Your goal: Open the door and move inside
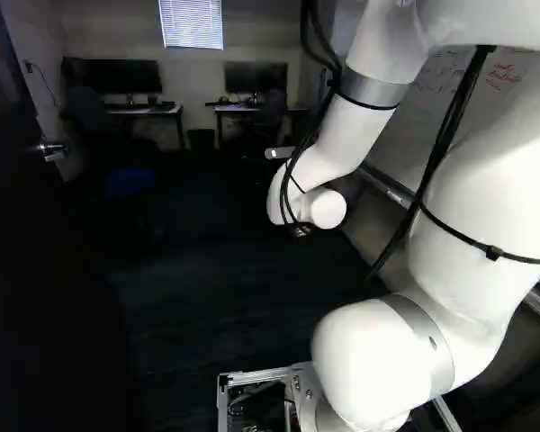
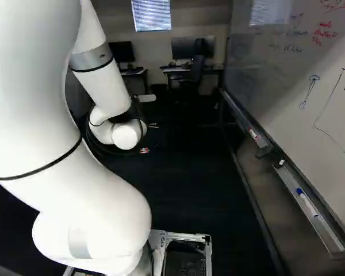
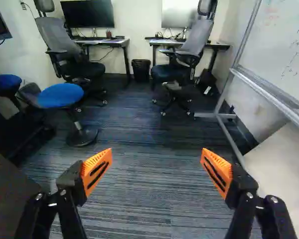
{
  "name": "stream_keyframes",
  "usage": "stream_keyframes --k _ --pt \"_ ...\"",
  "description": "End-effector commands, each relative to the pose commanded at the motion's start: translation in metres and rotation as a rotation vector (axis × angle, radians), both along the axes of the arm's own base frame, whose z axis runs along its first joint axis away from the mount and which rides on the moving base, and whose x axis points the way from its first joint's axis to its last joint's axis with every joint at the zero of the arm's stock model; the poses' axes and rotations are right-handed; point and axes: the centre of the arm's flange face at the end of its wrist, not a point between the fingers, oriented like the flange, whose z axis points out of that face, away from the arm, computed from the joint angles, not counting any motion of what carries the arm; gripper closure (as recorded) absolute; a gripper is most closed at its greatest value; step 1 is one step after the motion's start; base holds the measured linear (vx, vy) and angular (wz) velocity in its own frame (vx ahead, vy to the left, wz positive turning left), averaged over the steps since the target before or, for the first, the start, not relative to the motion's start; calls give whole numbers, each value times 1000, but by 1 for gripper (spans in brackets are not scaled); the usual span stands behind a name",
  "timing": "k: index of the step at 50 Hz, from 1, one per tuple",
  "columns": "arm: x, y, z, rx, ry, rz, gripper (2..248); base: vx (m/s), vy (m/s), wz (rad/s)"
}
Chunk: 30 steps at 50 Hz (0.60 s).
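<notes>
Door: A dark panel (image 1: 45,270), judged to be the task's door, stood open along the left side of the left base view. Its far edge pointed ahead, toward about 11 o'clock of the base.

Lever handle: The metal lever (image 1: 52,149) projected near that far edge. It lay well apart from the arm (image 1: 324,162), on its left, at roughly 10 o'clock from the gripper by estimate; the wrist view did not show it.

Gripper: The two fingers of the gripper (image 3: 156,152) stood wide apart, with nothing gripped, and pointed to 12 o'clock, into the room. The lever was not between them.

Carpet: The striped floor covering (image 3: 154,199) ran from under the fingers toward 12 o'clock, as far as the wastebasket (image 3: 141,70) and the two desks.

Blue stool: The nearer round-seated stool (image 3: 61,95) stood at 11 o'clock from the fingers, beyond the left one.

Whiteboard: The framed board (image 3: 289,55) stood at 1 to 2 o'clock, its tray (image 2: 310,201) running ahead along the right side.

Stage: The opening was judged complete and the entry under way or about to begin.

Next move: A base drive toward 12 o'clock appeared to be required, between door and whiteboard.

Hazard: A drift toward 10 o'clock could have brushed the door; one toward 2 o'clock, the tray.
</notes>
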Motion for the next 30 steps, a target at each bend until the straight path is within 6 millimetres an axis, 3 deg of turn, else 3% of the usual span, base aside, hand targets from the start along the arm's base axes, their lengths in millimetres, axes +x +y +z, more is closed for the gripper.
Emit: stream_keyframes --k 30 --pt "0 0 0 0 0 0 3 196 5 0"
